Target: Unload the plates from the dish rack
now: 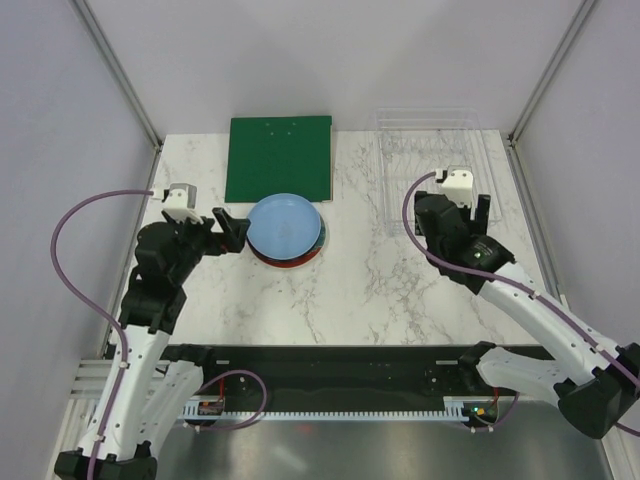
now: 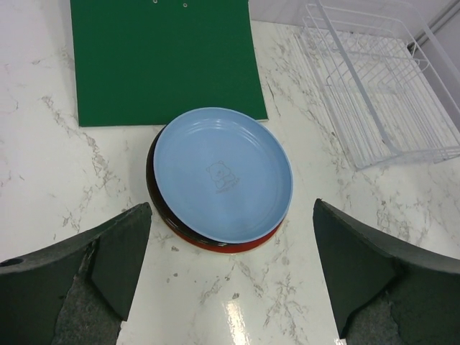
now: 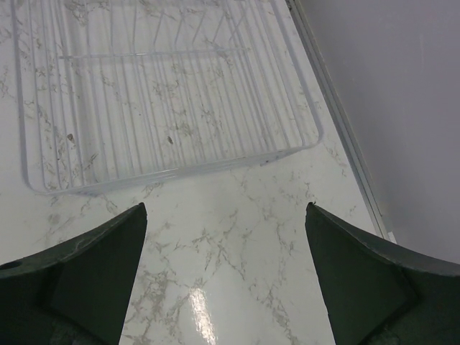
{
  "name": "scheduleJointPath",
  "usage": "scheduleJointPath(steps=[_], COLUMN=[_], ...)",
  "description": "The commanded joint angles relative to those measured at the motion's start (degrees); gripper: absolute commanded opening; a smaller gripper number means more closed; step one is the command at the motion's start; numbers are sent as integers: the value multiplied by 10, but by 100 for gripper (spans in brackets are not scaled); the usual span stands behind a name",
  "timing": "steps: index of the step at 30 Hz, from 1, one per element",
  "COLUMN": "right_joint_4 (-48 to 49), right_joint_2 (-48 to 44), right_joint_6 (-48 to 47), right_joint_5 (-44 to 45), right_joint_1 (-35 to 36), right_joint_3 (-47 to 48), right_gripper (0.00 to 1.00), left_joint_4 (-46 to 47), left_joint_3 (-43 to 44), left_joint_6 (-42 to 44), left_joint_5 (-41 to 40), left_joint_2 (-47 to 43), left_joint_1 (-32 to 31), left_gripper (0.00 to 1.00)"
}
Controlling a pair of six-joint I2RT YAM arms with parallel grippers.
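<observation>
A stack of plates sits on the marble table, the light blue plate on top, with dark and red rims showing under it; in the left wrist view the blue plate covers the red-rimmed plates. The clear dish rack stands at the back right with no plates in it; it also shows in the left wrist view and the right wrist view. My left gripper is open just left of the stack. My right gripper is open above the rack's near edge.
A flat green square board lies at the back, just behind the plate stack, and also shows in the left wrist view. Grey walls and metal frame posts bound the table left, right and behind.
</observation>
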Motion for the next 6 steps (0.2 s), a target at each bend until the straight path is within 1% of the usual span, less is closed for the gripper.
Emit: scheduleJointPath(steps=[1, 6], right_joint_4=[37, 48], right_joint_2=[-25, -21], right_joint_6=[-15, -28], right_joint_5=[-49, -52], right_joint_1=[-35, -60], right_joint_3=[-7, -5], right_gripper=[98, 98], left_joint_4=[5, 11], left_joint_3=[27, 26], left_joint_6=[34, 34], left_joint_5=[11, 19], left_joint_2=[8, 15], left_joint_1=[-1, -1], left_gripper=[100, 100])
